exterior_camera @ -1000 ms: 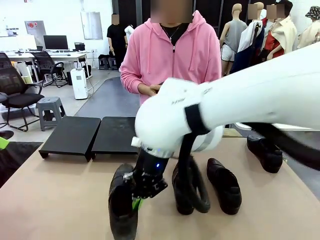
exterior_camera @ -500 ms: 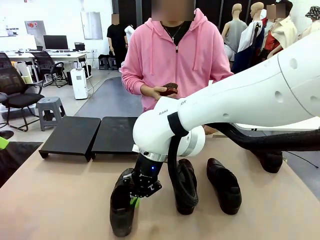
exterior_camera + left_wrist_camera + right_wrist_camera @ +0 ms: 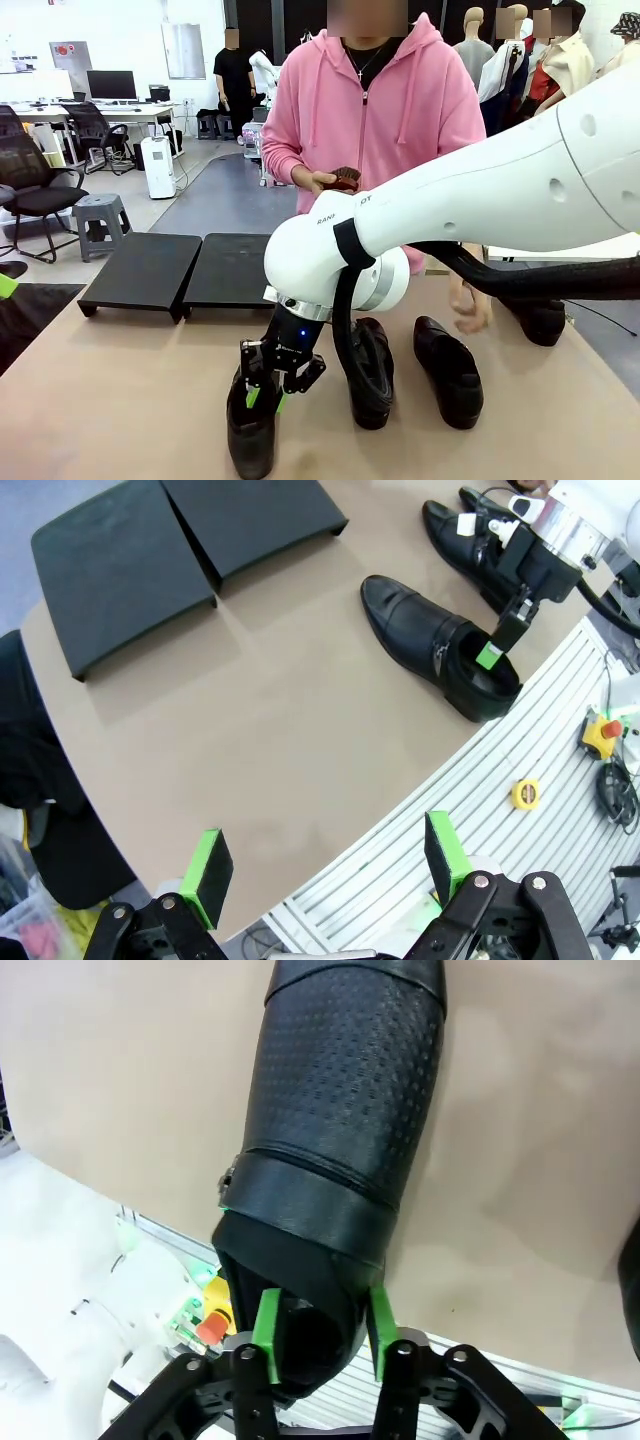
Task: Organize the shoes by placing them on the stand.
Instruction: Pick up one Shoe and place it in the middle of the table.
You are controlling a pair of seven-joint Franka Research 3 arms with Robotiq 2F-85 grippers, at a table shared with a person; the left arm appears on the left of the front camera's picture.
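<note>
Several black glossy shoes lie on the tan table. My right gripper (image 3: 265, 398) reaches across to the nearest shoe (image 3: 252, 435), at the table's near edge. In the right wrist view the right gripper (image 3: 322, 1318) stands open astride that shoe's (image 3: 340, 1130) heel rim, one green pad over the opening, the other outside the wall. Two more shoes (image 3: 372, 378) (image 3: 448, 372) lie to the right, and another shoe (image 3: 538, 318) is partly behind the arm. The stand (image 3: 145, 270), two black panels, sits at the far left. My left gripper (image 3: 325, 855) hangs open above the table's near edge, holding nothing.
A person in a pink hoodie stands at the far side, holding a small brown thing (image 3: 342, 180), with one hand (image 3: 468, 305) low beside the right-hand shoes. Bare tabletop (image 3: 120, 390) lies between the stand and the nearest shoe.
The right gripper's jaws have parted from their shut hold on the shoe's heel rim. The shoe has come lower and nearer. The person's hand has dropped toward the table at right.
</note>
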